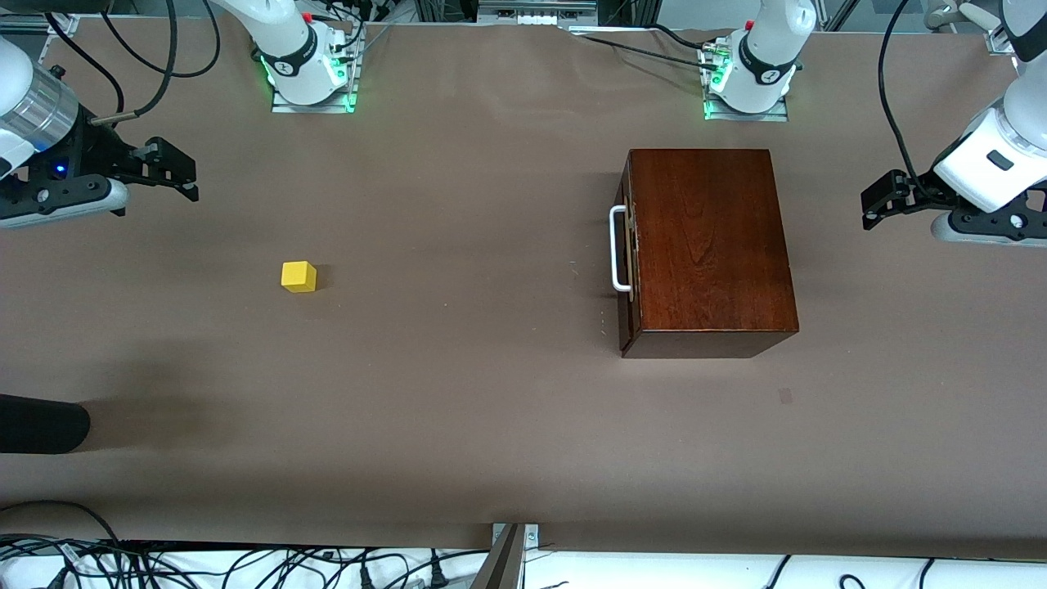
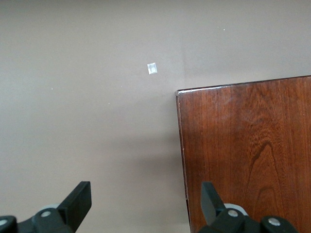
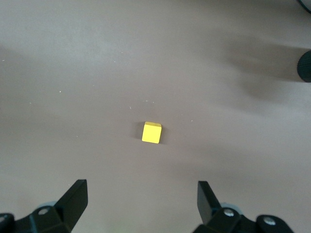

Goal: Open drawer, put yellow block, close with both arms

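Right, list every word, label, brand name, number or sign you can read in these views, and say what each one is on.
None can be read.
Arm bases: small dark round marks on the black collars, too small to read.
Wooden box: bare wood grain, no lettering.
Yellow block: plain faces.
Small pale square on the table: blank as far as can be seen.

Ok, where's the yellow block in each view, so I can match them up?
Front view: the block sits on the bare table toward the right arm's end, far from the box, nearer the camera than the right gripper.
Right wrist view: block mid-picture, ahead of the open fingers.
Left wrist view: not in it; only the box corner and the left gripper, open.
Shared landmark: the brown table.
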